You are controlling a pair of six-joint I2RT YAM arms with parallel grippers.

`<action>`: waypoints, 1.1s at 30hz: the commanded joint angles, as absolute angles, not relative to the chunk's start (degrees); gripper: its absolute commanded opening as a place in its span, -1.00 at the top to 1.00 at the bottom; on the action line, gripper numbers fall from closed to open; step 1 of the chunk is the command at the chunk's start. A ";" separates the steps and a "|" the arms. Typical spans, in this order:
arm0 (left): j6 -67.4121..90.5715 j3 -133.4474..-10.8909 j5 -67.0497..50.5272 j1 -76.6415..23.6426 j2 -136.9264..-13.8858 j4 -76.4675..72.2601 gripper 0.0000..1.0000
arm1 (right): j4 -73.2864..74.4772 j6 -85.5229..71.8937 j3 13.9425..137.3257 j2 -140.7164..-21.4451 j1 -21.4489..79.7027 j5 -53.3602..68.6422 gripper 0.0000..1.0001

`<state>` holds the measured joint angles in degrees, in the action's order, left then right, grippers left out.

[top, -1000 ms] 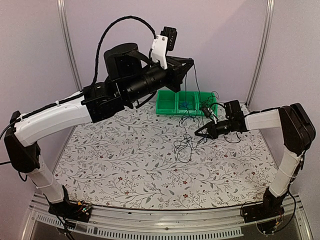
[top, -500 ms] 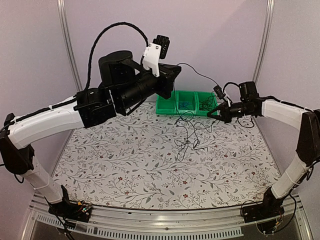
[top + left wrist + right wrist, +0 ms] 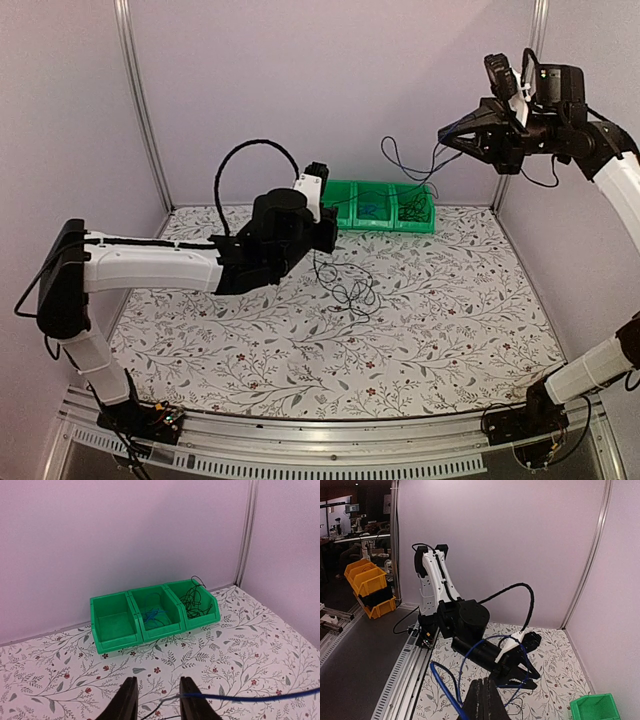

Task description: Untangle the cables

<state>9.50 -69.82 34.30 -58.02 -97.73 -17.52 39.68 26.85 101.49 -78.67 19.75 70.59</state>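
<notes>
The right fingers (image 3: pixel 477 702) clamp the blue cable (image 3: pixel 442 682) high to draw it from the tangle (image 3: pixel 350 290); the left fingers (image 3: pixel 127 702) seem parted.

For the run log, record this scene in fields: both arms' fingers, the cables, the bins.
left fingers: open, well above the table, blue cable passing one finger
right fingers: shut on the blue cable, high in the air
black cables: loose tangle on the table near the left fingers
green bins: three; left empty, middle holds blue wire, right holds black wires
</notes>
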 commanded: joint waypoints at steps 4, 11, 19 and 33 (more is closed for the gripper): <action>12.98 -80.05 25.16 -55.89 -115.70 -27.55 0.33 | 29.88 10.96 112.67 -81.17 21.12 73.26 1.00; 24.94 -85.68 16.65 -52.29 -131.64 -19.43 0.45 | 29.18 4.03 129.45 -86.11 20.20 71.01 1.00; 27.51 -78.68 15.14 -49.73 -128.82 -14.51 0.51 | 4.58 -15.86 133.81 -87.30 9.95 71.23 1.00; 21.95 -69.42 14.42 -51.86 -107.06 -18.59 0.24 | 12.05 3.44 109.03 -80.81 8.10 65.27 1.00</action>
